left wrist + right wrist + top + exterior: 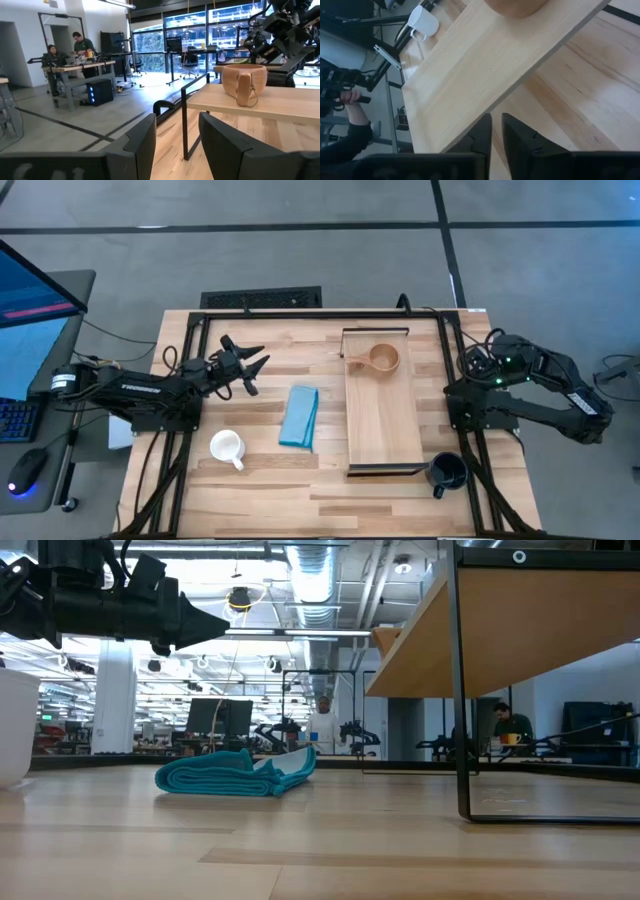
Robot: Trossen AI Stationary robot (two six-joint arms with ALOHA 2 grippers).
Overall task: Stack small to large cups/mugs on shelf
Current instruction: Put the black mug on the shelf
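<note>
The small wooden cup stands upright on the far end of the shelf; it also shows in the left wrist view. The white mug stands on the table at the near left. The navy mug stands on the table by the shelf's near right corner. My left gripper is open and empty, level above the table left of the shelf, pointing at the wooden cup. My right gripper is slightly open and empty, by the shelf's right side.
A folded blue cloth lies on the table between the white mug and the shelf. The shelf's dark brackets stand at its short ends. A black frame runs round the table's edges. A person's hand shows beyond the table's near side.
</note>
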